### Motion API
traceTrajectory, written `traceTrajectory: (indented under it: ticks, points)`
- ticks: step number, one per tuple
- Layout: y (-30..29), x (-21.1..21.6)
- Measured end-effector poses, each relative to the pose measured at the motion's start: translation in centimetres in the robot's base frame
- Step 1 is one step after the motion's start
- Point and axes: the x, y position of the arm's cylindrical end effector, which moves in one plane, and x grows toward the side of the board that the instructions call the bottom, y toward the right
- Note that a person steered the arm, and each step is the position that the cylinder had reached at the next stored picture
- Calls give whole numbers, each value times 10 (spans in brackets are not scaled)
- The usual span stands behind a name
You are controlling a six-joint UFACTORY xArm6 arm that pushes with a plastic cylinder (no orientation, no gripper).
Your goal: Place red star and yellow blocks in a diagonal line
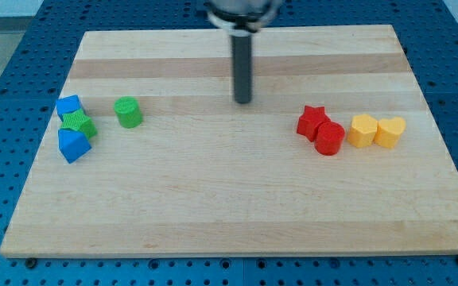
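Note:
The red star [312, 120] lies at the view's right, touching a red cylinder [330, 138] below and right of it. A yellow hexagonal block [362, 130] and a yellow heart [390, 131] sit side by side just right of the red pair. My tip [243, 101] stands on the board near the middle top, well left of the red star and touching no block.
At the view's left, a blue block [68, 106], a green star-like block [79, 123] and another blue block [73, 144] are clustered together. A green cylinder [128, 112] stands just right of them. All rest on a wooden board [229, 206].

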Motion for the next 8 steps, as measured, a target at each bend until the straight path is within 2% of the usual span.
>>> traceTrajectory:
  ticks: [1, 3, 4, 5, 6, 8]
  points:
    - [47, 6]
    - [82, 5]
    - [155, 8]
    - [191, 10]
    - [197, 13]
    - [153, 55]
